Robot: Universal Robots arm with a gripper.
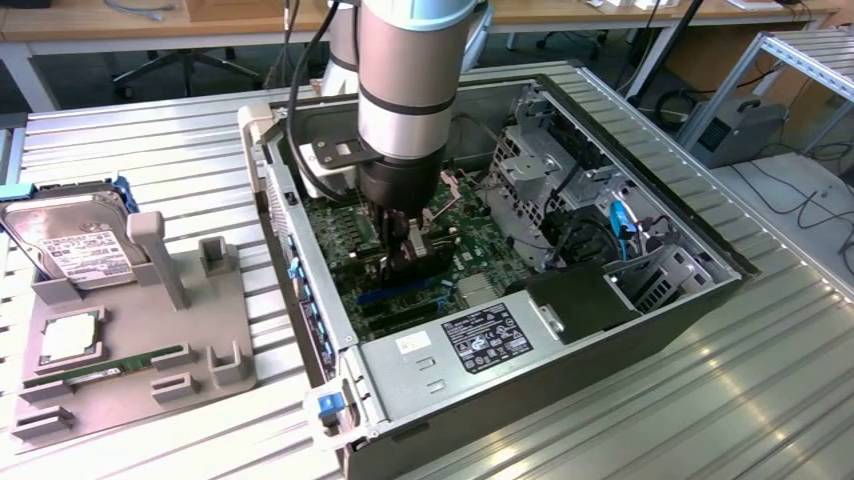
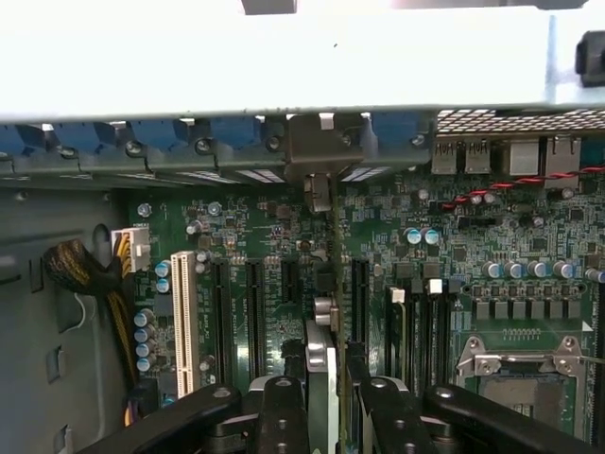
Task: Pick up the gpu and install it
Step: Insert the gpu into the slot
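Note:
The gpu (image 2: 321, 364) shows edge-on in the wrist view as a thin card running straight away from the camera over the green motherboard (image 2: 473, 246). Its far end reaches the silver bracket (image 2: 318, 151) at the case's rear slot wall. My gripper (image 2: 326, 402) is shut on the card, one black finger (image 2: 282, 416) on each side. In the exterior view the gripper (image 1: 407, 250) hangs deep inside the open computer case (image 1: 287, 215) and holds the dark gpu (image 1: 396, 275) upright, low over the expansion slots.
Black expansion slots (image 2: 253, 312) and a white slot (image 2: 182, 312) lie beside the card. The power supply (image 1: 467, 345), drive cage (image 1: 534, 170) and cables crowd the case. A grey fixture (image 1: 200, 330) on the exterior view's left holds a hard drive (image 1: 74, 245) and a green memory stick (image 1: 127, 365).

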